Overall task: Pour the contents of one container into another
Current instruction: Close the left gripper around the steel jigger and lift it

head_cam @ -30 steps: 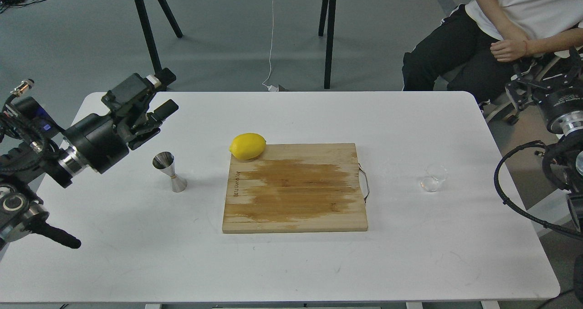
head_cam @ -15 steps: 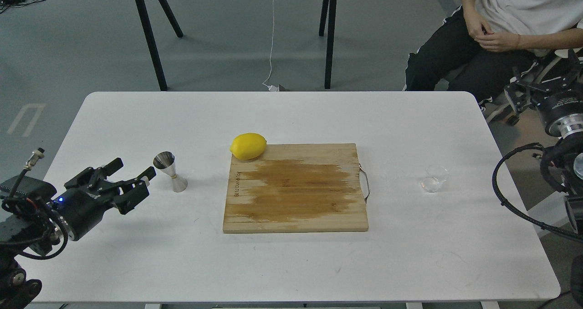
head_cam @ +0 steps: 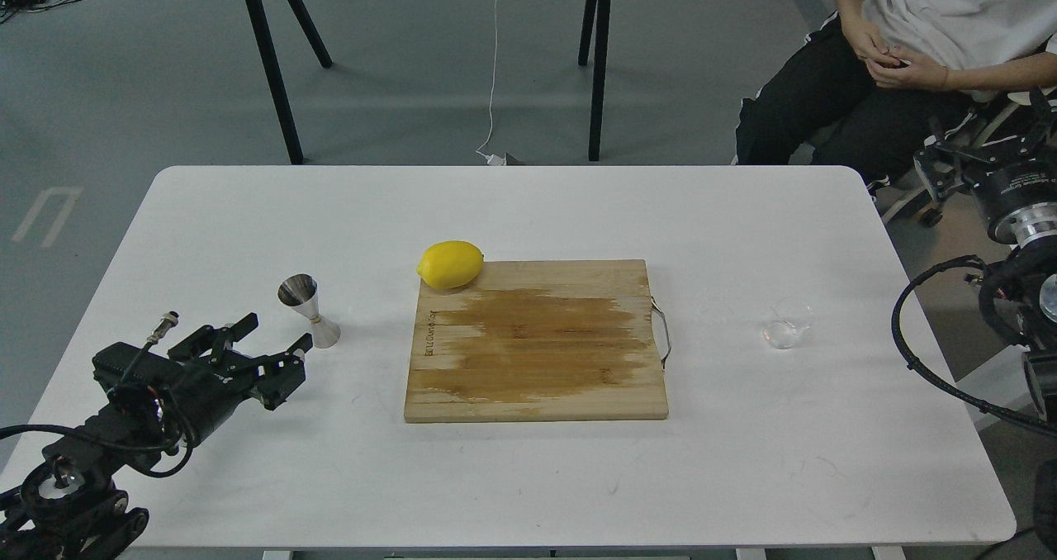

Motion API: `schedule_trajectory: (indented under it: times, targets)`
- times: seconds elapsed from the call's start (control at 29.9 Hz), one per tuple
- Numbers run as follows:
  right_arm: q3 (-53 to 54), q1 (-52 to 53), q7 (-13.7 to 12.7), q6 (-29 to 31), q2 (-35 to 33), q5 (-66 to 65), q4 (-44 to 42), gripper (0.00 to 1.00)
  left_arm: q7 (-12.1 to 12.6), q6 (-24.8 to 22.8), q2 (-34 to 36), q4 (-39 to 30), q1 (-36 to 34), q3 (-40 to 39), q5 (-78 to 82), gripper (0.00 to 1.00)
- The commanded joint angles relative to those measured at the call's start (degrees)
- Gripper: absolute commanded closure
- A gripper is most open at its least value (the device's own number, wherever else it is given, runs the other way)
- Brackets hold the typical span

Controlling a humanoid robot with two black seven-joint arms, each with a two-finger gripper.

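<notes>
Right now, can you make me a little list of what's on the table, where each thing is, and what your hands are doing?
table: white
glass cup: right side, upright, untouched
metal jigger: left side, standing upright
cutting board: middle, with a dark patch
lemon: at the board's far left corner
left gripper: open, low, near the jigger, not touching
right gripper: off the table's right edge, holding nothing, state unclear
pouring: not started

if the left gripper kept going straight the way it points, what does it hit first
Probably the jigger. The left gripper is open, points up and right, and the jigger stands just ahead of its fingertips, not touching. Height is unclear, so it might pass just beside it.
</notes>
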Motion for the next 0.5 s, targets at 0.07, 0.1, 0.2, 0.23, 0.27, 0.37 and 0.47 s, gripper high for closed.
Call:
schedule_trajectory:
  times: [0.07, 0.1, 0.2, 0.23, 0.27, 0.37, 0.47]
  targets:
    - [0.2, 0.2, 0.1, 0.0, -0.5, 0.0, 0.0, 0.0, -0.3, 1.1, -3.5, 5.7, -2.9, 0.9, 0.0, 0.18]
    - [0.4, 0.2, 0.0, 0.0, -0.6, 0.0, 0.0, 0.0, -0.3, 1.1, -3.9, 5.8, -3.1, 0.9, 0.0, 0.2]
    - [0.6, 0.2, 0.1, 0.0, -0.5, 0.0, 0.0, 0.0, -0.3, 1.1, -4.7, 5.9, -3.6, 0.9, 0.0, 0.23]
    - [0.6, 0.2, 0.1, 0.0, -0.6, 0.0, 0.0, 0.0, -0.3, 1.1, -4.9, 6.0, -3.7, 0.9, 0.0, 0.24]
    - [0.6, 0.2, 0.1, 0.0, -0.5, 0.0, 0.0, 0.0, -0.3, 1.1, -5.4, 6.0, -4.0, 0.9, -0.1, 0.26]
    - [0.6, 0.3, 0.1, 0.0, -0.5, 0.0, 0.1, 0.0, -0.2, 1.1, -6.5, 6.1, -4.7, 0.8, -0.4, 0.3]
    - [1.4, 0.3, 0.1, 0.0, -0.6, 0.0, 0.1, 0.0, -0.1, 0.9, -7.0, 6.7, -5.0, 0.7, -0.5, 0.37]
